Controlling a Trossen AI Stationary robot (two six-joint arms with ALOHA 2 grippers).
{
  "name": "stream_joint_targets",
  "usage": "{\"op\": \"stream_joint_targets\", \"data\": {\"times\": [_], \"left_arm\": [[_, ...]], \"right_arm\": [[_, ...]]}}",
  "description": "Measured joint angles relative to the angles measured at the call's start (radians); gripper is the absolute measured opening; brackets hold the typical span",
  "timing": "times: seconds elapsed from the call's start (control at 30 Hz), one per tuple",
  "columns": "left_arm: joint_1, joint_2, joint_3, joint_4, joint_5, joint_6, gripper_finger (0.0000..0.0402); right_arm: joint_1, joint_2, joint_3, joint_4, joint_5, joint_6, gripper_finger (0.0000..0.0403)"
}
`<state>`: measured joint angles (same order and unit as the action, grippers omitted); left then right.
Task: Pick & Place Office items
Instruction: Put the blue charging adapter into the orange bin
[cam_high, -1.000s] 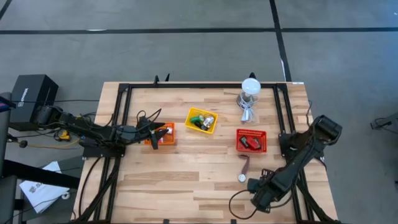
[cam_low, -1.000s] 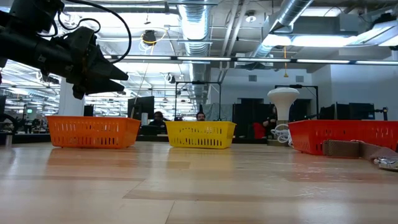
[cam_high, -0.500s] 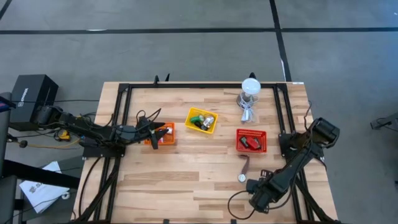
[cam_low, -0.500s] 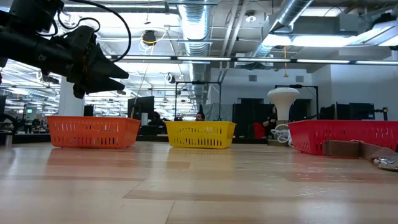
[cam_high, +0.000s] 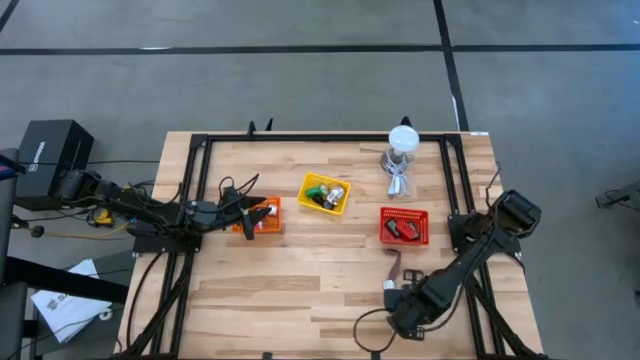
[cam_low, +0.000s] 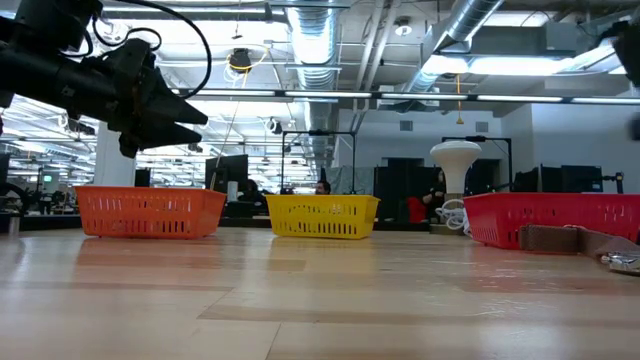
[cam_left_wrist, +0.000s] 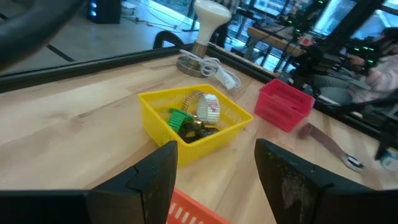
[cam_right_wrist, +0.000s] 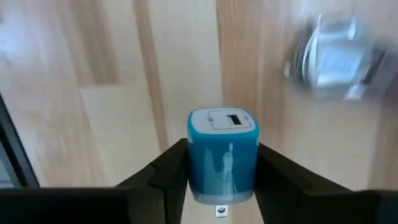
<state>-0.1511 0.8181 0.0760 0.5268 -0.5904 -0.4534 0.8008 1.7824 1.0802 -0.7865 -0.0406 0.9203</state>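
My right gripper (cam_high: 393, 298) points down near the table's near right edge, shut on a blue charger cube (cam_right_wrist: 222, 143) with a white top. A silver bit (cam_right_wrist: 336, 59) lies on the wood beside it, and a brown strip (cam_high: 397, 266) lies just beyond. My left gripper (cam_left_wrist: 214, 180) hangs open and empty over the orange bin (cam_high: 262, 216). The yellow bin (cam_high: 324, 193) holds a green tape ring (cam_left_wrist: 180, 118) and other bits; the red bin (cam_high: 404, 226) holds dark items. My right gripper pinches the blue cube's two opposite side walls (cam_right_wrist: 194, 163) between its two fingers (cam_right_wrist: 169, 171). The fingers come from above, pointing down. The cube stands upright with its port face toward the wrist camera. Whether its underside rests on the table, I cannot tell.
A white round-topped stand (cam_high: 402, 142) with its coiled cable stands at the far right. Black frame rails (cam_high: 190, 200) run along the table's left, right and far sides. Bare wood (cam_high: 290, 290) spreads across the table's near middle.
My right gripper has slid toward the table's left edge along the near side, rolling a little about its own axis, and now stands just near of the silver bit. Part of the right arm has come into the low view's upper right corner.
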Motion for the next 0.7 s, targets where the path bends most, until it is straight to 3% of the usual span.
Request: {"op": "stream_joint_targets", "data": {"times": [0.33, 0.47, 0.63, 0.7], "left_arm": [[-0.003, 0.0, 0.0, 0.097, 0.325, 0.033, 0.0209], [-0.031, 0.0, 0.0, 0.126, 0.339, -0.013, 0.0209], [-0.052, 0.0, 0.0, 0.134, 0.34, -0.102, 0.0209], [-0.052, 0.0, 0.0, 0.134, 0.333, -0.115, 0.0209]], "right_arm": [[-0.195, -0.001, 0.125, -0.006, 0.146, -0.387, 0.0126], [-0.288, -0.002, 0.179, -0.01, 0.27, -0.542, 0.014], [-0.408, -0.002, 0.224, 0.053, 0.55, -0.7, 0.0135], [-0.461, -0.003, 0.225, 0.129, 0.616, -0.729, 0.0128]]}}
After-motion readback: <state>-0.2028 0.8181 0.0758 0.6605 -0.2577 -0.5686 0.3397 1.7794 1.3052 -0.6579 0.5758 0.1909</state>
